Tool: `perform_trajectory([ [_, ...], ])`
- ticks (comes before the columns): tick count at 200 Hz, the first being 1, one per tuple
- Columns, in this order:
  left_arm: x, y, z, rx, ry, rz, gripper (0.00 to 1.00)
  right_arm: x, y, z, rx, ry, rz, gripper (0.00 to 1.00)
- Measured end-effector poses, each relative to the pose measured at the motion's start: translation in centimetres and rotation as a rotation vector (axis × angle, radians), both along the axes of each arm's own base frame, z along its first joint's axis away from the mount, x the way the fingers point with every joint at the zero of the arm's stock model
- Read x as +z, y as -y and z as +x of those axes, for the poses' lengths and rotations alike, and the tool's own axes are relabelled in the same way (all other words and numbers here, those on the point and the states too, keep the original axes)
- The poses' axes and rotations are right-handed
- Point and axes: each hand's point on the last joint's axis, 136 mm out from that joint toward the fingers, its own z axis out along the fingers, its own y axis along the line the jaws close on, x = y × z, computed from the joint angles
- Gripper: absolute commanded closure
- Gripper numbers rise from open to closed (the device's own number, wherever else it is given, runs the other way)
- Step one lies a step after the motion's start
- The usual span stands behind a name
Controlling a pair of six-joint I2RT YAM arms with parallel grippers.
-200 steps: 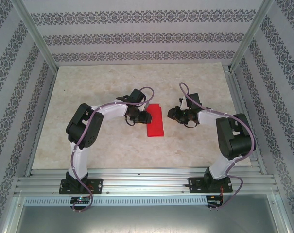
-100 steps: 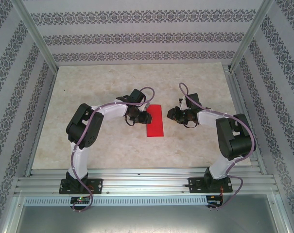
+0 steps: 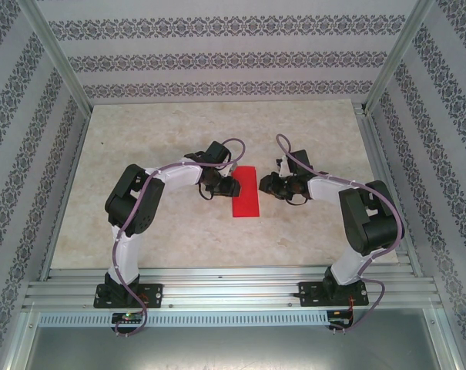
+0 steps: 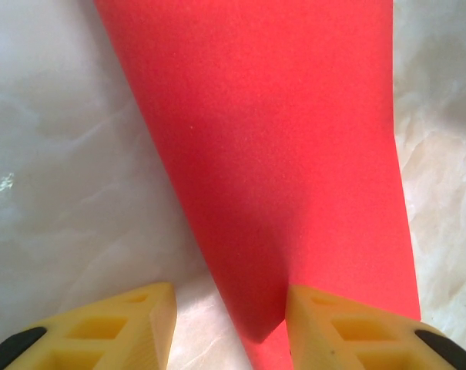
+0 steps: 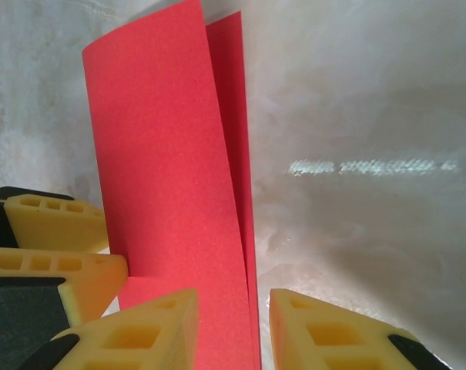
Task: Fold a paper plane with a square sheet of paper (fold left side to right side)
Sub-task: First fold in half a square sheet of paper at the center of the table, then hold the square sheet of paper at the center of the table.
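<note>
Holding the left gripper point(image 4: 229, 297), jaws apart and clamping nothing, at the left edge of the one sheet of paper point(image 3: 246, 193), one finger point(image 4: 348, 331) over red, one over bare table point(image 3: 155, 131). Holding the right gripper point(image 5: 233, 301) at the opposite edge, jaws likewise apart, straddling the sheet's two layers without pinching them. Lying folded double as one narrow strip midway between the two arms. Framing four yellow fingers in the right wrist view.

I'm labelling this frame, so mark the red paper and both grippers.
sheet of paper point(image 3: 247, 196): top external view, middle of its folded face.
left gripper point(image 4: 229, 320): left wrist view, midway between fingertips.
right gripper point(image 5: 233, 317): right wrist view, midway between fingertips.
</note>
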Motion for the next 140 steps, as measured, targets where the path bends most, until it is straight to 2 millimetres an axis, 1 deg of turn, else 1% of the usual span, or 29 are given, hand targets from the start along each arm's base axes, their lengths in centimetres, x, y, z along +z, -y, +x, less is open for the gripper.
perform_trajectory([
  [110,-0.08,0.07,0.09,0.0,-0.008,0.003,0.54,0.01,-0.01,0.0,0.0,0.0,0.0,0.71],
  [140,-0.07,0.13,0.08,-0.001,-0.011,0.002,0.52,0.0,0.0,-0.01,0.0,-0.001,0.0,0.71],
])
